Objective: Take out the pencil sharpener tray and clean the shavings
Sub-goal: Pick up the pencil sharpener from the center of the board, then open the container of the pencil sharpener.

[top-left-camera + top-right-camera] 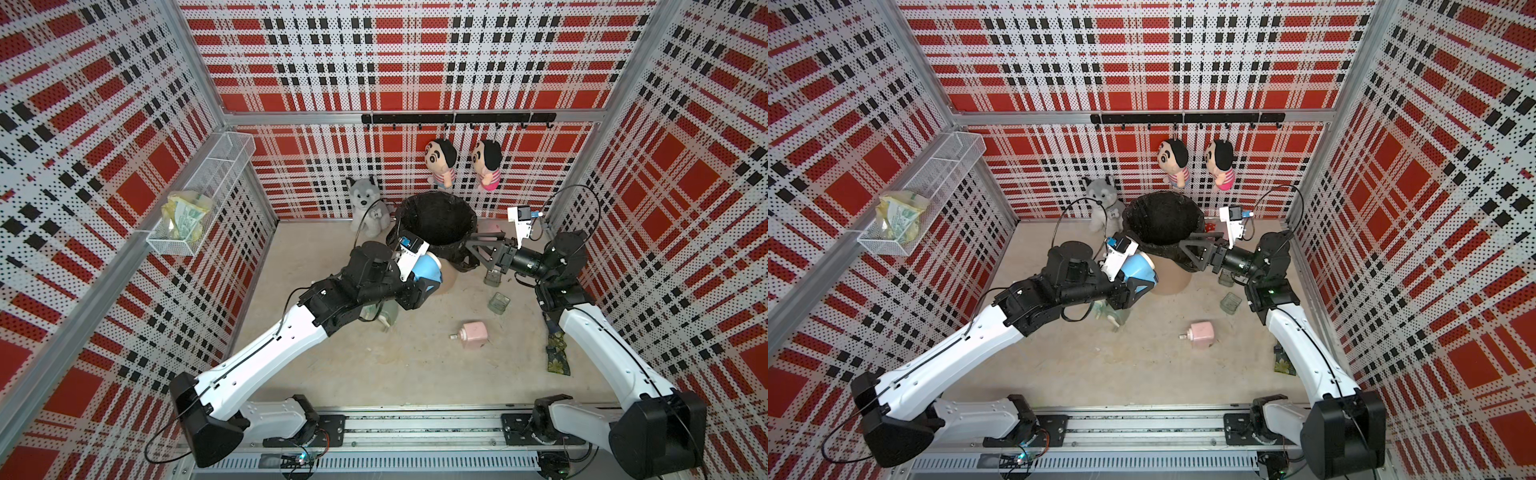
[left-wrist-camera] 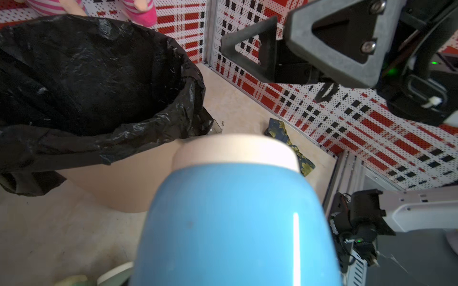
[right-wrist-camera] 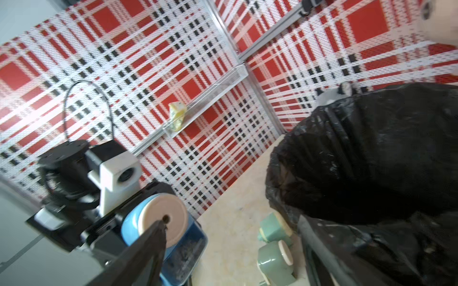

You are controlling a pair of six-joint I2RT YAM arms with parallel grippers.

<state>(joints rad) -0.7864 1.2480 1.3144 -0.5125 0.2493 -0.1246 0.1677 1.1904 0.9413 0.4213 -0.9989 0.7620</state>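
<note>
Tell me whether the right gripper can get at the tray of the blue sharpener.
Probably yes: the open right gripper faces the blue sharpener in the left gripper, its tray exposed, nothing between them.

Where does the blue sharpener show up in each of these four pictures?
In a top view: the sharpener is near the centre, just below the bin.
In a top view: again near the centre, just below the bin.
Left wrist: close up, filling the foreground, with the bin behind.
Right wrist: seen end-on, its cream face towards the camera, with the bin across the floor.
Shared landmark: the black-lined bin.
</note>
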